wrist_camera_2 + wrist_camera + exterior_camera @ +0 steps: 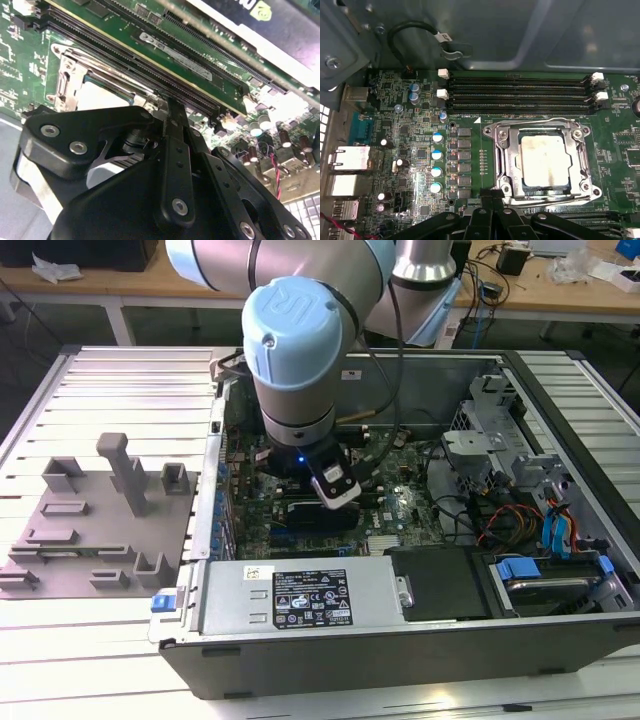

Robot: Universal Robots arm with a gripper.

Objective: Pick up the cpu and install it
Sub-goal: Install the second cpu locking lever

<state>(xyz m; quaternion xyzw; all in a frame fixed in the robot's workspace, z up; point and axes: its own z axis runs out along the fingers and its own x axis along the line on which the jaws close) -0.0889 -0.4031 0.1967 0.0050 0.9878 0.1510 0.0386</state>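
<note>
Found the cpu (545, 160) lying flat within the socket frame (506, 160) on the motherboard (420, 150), just beside the memory slots (520, 92). Noted the gripper (492, 197) with fingers drawn together and holding nothing, poised at the socket's edge, near the centre of the exterior view inside the computer case (400, 640). Judged placement done and seating in hand, with any further move calling for a straight path clear of the frame's rim.
</note>
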